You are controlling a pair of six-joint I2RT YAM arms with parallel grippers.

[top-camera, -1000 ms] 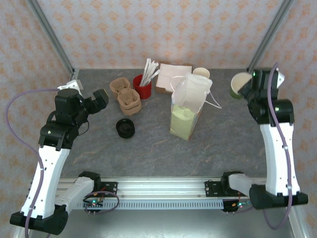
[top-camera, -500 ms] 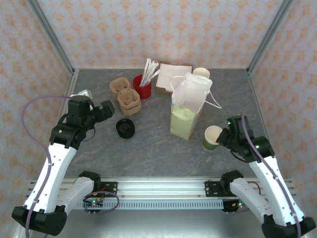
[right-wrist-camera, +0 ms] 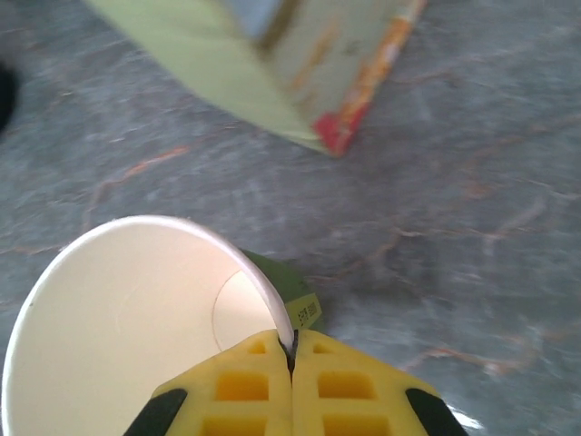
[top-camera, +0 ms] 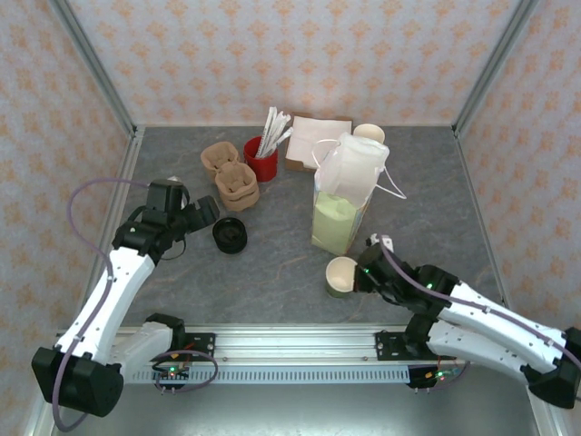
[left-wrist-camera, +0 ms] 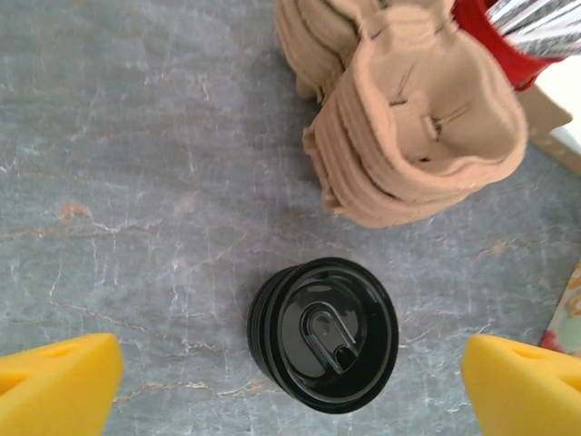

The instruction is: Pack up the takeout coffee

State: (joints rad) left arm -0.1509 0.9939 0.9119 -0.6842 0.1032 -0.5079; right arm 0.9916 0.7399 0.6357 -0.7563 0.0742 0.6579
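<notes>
beside the bag (top-camera: 338, 218), right fingers (right-wrist-camera: 250, 386) pinch the cup (right-wrist-camera: 118, 313) rim; left fingers (left-wrist-camera: 56, 386), cropped, gape.

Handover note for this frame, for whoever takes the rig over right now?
Left gripper: jaws open, above the loose black lid, not touching it.
Right gripper: jaws shut on the rim of the green cup, just in front of the paper bag.
Done: cup grasped.
To do: the cup has no lid and is outside the bag; likely lid it, then bag it.
</notes>
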